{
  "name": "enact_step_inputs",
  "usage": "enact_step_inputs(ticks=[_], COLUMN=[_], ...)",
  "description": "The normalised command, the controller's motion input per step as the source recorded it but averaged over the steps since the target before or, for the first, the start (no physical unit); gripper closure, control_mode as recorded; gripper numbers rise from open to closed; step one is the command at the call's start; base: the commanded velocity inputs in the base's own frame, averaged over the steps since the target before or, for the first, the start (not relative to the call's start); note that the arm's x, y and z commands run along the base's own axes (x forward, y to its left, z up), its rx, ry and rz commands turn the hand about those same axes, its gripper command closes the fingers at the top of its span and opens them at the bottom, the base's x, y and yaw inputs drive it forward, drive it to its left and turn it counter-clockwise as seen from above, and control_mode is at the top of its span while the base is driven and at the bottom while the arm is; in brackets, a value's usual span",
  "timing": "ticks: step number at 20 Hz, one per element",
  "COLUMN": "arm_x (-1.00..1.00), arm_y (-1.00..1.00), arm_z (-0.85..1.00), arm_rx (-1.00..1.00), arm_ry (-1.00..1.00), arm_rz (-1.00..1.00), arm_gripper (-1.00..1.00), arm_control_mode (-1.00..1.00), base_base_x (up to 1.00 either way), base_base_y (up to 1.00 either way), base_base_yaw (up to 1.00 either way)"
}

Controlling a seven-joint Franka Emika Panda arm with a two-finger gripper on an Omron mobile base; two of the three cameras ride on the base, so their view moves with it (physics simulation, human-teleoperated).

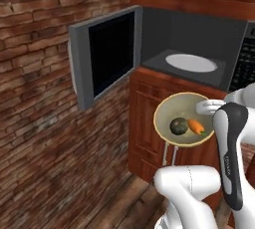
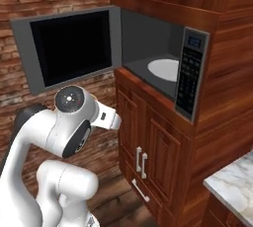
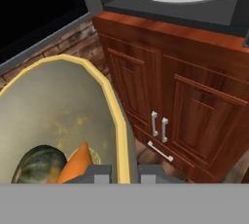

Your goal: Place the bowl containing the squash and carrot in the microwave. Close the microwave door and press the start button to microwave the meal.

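Note:
The tan bowl [image 1: 174,111] with its olive-yellow rim hangs in the air in front of the cabinet, below and just outside the open microwave [image 1: 199,34]. Inside the bowl lie the dark green squash [image 1: 179,126] and the orange carrot [image 1: 196,126]. My gripper [image 1: 209,107] is shut on the bowl's right rim. In the hand view the rim of the bowl [image 3: 116,121] runs between my gripper's [image 3: 124,173] two fingertips, with the squash [image 3: 39,165] and the carrot [image 3: 80,162] beside them. The microwave door [image 1: 107,54] stands swung wide to the left. The white turntable plate [image 1: 191,62] is bare.
A black keypad panel [image 2: 190,73] sits at the microwave's right. Wooden cabinet doors with silver handles [image 2: 141,162] stand below it. A brick wall [image 1: 35,123] runs along the left, behind the open door. A marble counter corner [image 2: 232,184] lies at the lower right.

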Motion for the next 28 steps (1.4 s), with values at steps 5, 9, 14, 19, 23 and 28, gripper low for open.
enact_step_inputs(ticks=[5,9,14,19,23,28], arm_x=[0.00,0.00,0.00,0.00,0.00,0.00], arm_y=[0.00,0.00,0.00,0.00,0.00,0.00], arm_z=[0.00,0.00,0.00,0.00,0.00,0.00], arm_rx=[0.00,0.00,0.00,0.00,0.00,0.00], arm_ry=[0.00,0.00,0.00,0.00,0.00,0.00], arm_rz=[0.00,0.00,0.00,0.00,0.00,0.00], arm_gripper=[1.00,1.00,1.00,1.00,1.00,1.00], arm_control_mode=[1.00,1.00,1.00,1.00,1.00,1.00], base_base_x=[0.69,0.73,0.69,0.60,0.38,0.02], base_base_y=[0.14,0.12,0.05,0.06,0.13,0.10], base_base_yaw=[-0.36,-0.36,-0.35,-0.32,-0.27,-0.19])
